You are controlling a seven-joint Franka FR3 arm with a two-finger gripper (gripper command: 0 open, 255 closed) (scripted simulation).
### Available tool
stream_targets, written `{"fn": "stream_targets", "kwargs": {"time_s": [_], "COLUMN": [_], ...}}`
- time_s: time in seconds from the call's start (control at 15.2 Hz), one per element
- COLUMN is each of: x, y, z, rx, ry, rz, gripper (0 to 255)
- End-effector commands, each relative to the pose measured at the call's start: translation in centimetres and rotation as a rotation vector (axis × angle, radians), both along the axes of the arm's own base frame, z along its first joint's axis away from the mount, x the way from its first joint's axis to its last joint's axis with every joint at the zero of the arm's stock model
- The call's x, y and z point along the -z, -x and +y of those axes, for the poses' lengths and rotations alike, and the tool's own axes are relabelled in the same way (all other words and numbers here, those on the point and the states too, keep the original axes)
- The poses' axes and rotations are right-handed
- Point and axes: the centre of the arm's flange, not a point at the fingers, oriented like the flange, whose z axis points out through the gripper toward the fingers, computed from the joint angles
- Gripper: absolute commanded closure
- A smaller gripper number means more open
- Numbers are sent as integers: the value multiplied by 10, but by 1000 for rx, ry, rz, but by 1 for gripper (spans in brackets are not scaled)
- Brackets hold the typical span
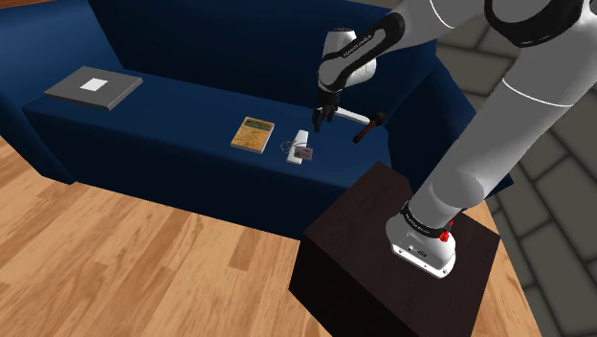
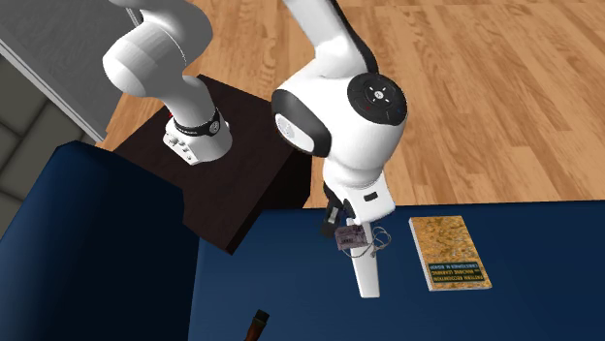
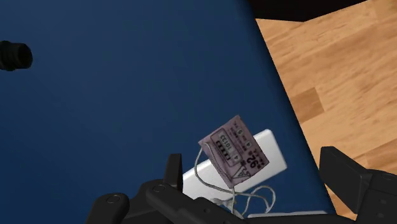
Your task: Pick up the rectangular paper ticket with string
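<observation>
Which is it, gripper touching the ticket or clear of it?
Apart. Shoulder view: the gripper hangs above the ticket, with blue sofa seat showing between them.

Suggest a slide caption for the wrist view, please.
Open hand over a purple ticket with white string, atop a white slab on a blue sofa.

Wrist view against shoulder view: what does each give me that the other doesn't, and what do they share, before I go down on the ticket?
Wrist view: the ticket with its printed face, its white string looping off it, and the open fingers standing apart either side, not touching it. Shoulder view: the gripper hanging over the ticket, a yellowish book beside it, a grey flat item farther along, the dark stand. Both: the ticket partly over a white slab, a black cylindrical object, the blue sofa seat, the wood floor.
</observation>
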Motion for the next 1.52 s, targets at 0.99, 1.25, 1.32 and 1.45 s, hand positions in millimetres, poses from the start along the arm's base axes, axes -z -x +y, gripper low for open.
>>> {"fn": "stream_targets", "kwargs": {"time_s": [0.99, 1.25, 1.32, 1.45], "x": [145, 144, 144, 144], "y": [-60, -60, -60, -60], "z": [-18, -18, -19, -19], "rx": [-5, -5, -5, -5], "ry": [-42, -42, -42, -42], "rz": [-31, -31, -31, -32], "gripper": [0, 255, 255, 255]}}
